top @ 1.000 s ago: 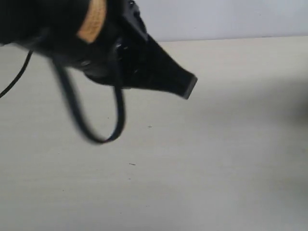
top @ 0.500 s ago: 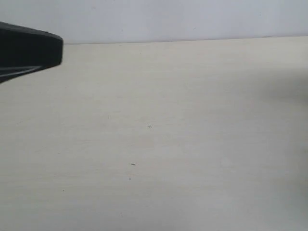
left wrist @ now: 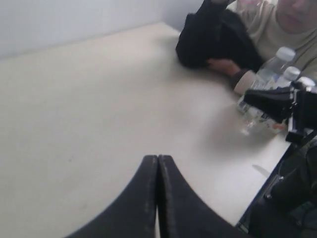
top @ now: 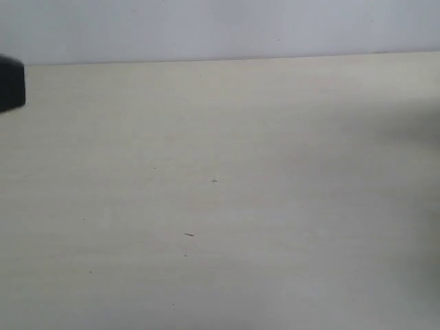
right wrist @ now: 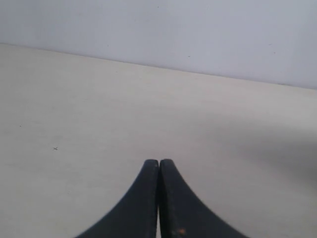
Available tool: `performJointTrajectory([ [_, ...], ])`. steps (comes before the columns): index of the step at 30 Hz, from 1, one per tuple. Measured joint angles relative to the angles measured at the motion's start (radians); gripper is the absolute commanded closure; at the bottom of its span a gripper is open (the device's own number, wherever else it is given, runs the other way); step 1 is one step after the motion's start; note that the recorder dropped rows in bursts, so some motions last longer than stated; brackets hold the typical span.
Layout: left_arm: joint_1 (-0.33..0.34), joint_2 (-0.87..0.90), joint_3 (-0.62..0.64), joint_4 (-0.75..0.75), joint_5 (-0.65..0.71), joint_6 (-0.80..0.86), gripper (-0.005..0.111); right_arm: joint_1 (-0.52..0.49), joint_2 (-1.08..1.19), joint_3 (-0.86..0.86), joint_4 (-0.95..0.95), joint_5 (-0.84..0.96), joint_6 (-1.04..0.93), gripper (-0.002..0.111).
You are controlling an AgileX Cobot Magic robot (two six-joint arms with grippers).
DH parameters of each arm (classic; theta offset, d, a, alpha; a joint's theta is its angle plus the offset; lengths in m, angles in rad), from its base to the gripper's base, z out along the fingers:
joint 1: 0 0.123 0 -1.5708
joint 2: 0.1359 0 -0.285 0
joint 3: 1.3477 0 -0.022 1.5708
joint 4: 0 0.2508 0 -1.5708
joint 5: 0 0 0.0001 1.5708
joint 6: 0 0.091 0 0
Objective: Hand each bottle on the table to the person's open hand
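Note:
Clear bottles [left wrist: 275, 67] with white caps stand together at the table's [left wrist: 99, 99] far corner in the left wrist view, beside a seated person. The person's hand [left wrist: 223, 65] rests on the table by a black sleeve [left wrist: 208, 34]; it is too blurred to tell whether it is open. My left gripper [left wrist: 158, 157] is shut and empty above bare table, well short of the bottles. Only its black end [top: 12, 84] shows in the exterior view, at the left edge. My right gripper [right wrist: 159, 161] is shut and empty over bare table, facing the wall.
The black right arm [left wrist: 297, 106] reaches in front of the bottles in the left wrist view. The table's edge [left wrist: 270, 163] runs just below it. A pale wall [top: 220, 27] rises behind the table. The exterior view shows no bottles, only tabletop [top: 220, 206].
In the exterior view my left arm and its cable have swept away to the left. Only a small black end stays at the frame's left edge.

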Motion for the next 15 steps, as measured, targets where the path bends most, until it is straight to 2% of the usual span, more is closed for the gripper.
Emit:
performJointTrajectory([
  [3, 0.024, -0.009, 0.035, -0.036, 0.1, -0.123, 0.107, 0.0, 0.0, 0.0, 0.0, 0.0, 0.0, 0.108],
  [6, 0.13, -0.048, 0.123, -0.057, 0.099, -0.208, 0.107, 0.0, 0.0, 0.0, 0.0, 0.0, 0.0, 0.108],
  [15, 0.69, -0.362, 0.448, -0.188, -0.022, -0.249, 0.107, 0.0, 0.0, 0.0, 0.0, 0.0, 0.0, 0.108],
])
